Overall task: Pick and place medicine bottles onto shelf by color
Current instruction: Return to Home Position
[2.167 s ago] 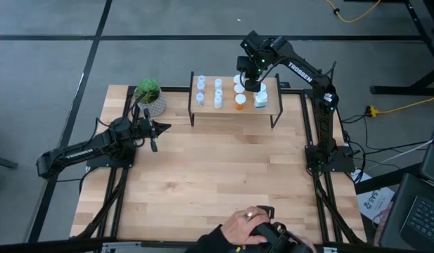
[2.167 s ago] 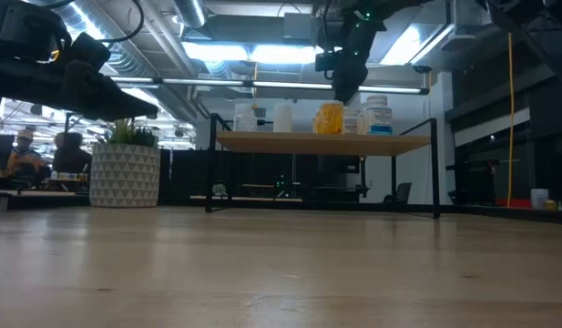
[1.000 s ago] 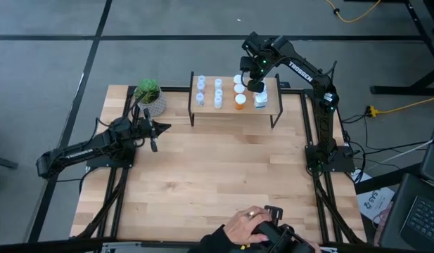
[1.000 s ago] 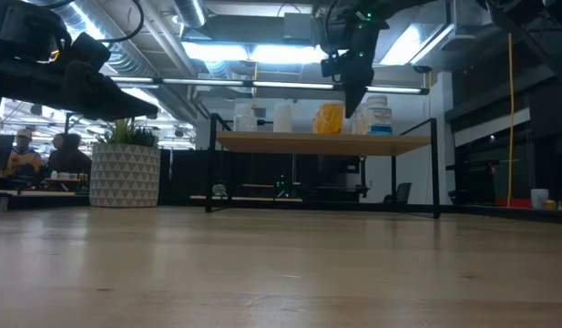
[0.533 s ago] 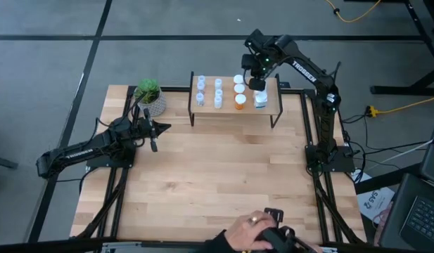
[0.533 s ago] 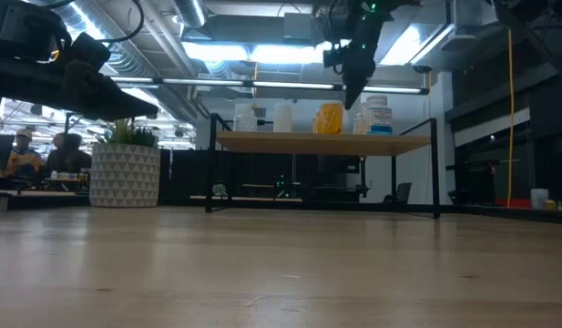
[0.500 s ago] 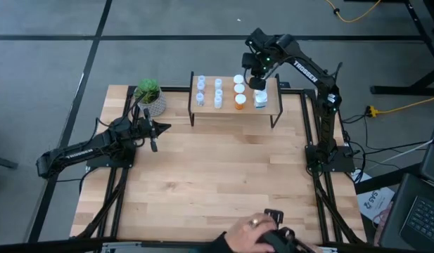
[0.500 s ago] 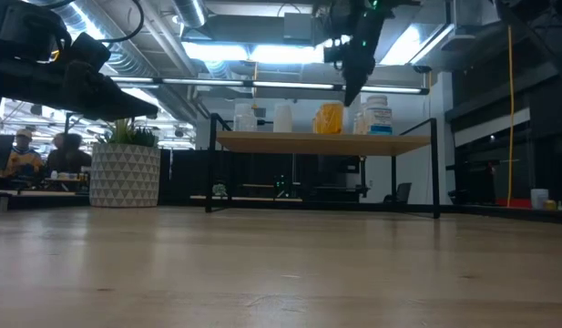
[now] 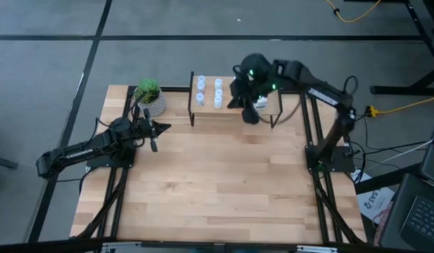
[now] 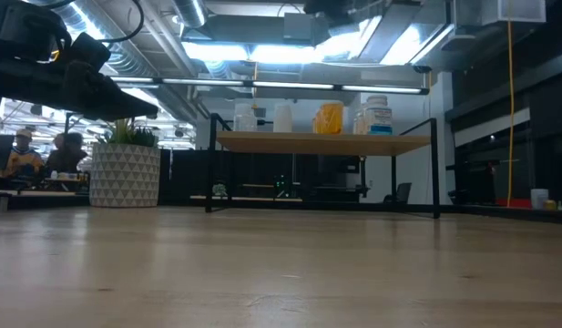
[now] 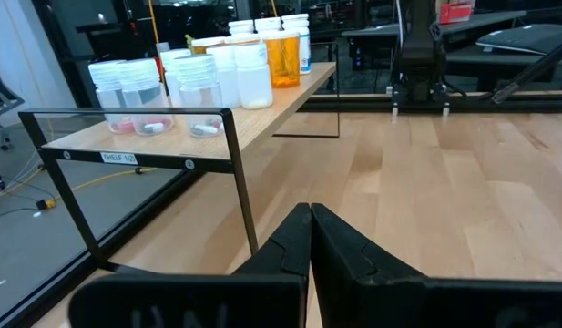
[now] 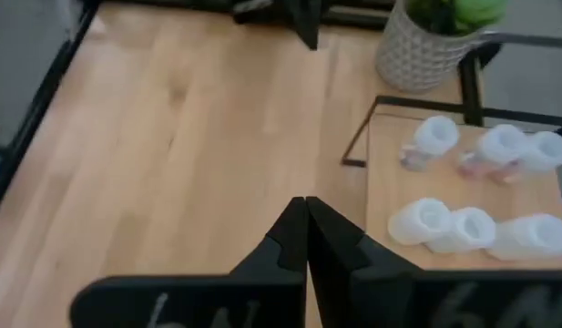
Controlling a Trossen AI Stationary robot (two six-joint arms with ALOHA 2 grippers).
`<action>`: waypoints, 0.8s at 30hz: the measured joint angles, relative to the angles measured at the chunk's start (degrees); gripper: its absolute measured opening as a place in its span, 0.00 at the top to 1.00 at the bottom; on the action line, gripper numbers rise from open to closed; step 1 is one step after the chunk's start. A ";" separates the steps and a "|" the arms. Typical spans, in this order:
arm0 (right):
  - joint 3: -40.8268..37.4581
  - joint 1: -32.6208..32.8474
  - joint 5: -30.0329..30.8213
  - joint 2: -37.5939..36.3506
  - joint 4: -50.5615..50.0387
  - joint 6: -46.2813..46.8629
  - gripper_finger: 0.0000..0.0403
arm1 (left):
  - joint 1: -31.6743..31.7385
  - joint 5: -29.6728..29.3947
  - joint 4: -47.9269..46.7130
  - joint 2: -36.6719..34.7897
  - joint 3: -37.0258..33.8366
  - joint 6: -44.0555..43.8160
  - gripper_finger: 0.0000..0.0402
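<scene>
Right gripper (image 9: 249, 114) lifted off shelf (image 9: 209, 92) — fingers together; left gripper (image 11: 310, 211) parked, closed.

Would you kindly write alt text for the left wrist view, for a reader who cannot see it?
A low wooden shelf on black legs holds medicine bottles grouped by colour: clear ones nearest, white ones next, an orange one beyond. The left end effector, shut, hangs over the wooden table beside it.

The tabletop (image 9: 217, 176) lies bare before the shelf (image 9: 209, 91); a plant (image 9: 149, 91) stands beside one end.
</scene>
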 joint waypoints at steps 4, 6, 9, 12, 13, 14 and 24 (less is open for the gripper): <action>-13.30 5.25 7.29 -7.33 11.17 5.64 0.99 | 0.01 0.00 0.00 0.02 0.00 0.00 1.00; -24.12 7.15 8.45 -12.89 18.97 7.88 0.99 | 0.01 0.00 0.00 0.02 0.00 0.00 1.00; -44.12 9.84 8.79 -23.20 36.01 12.75 0.99 | 0.00 0.00 0.00 0.00 0.00 0.00 1.00; -63.34 12.73 10.73 -34.03 54.40 17.86 0.99 | 0.01 0.00 0.00 0.01 0.00 0.00 1.00; -68.87 13.74 12.52 -37.49 59.32 19.18 0.99 | 0.01 0.00 0.00 0.01 0.00 0.00 1.00; -73.62 14.74 14.73 -40.89 63.54 20.25 0.99 | 0.01 0.00 0.00 0.02 0.00 0.00 1.00; -101.33 21.30 21.64 -71.98 74.57 30.51 0.98 | 0.00 0.00 0.00 0.02 0.00 0.00 1.00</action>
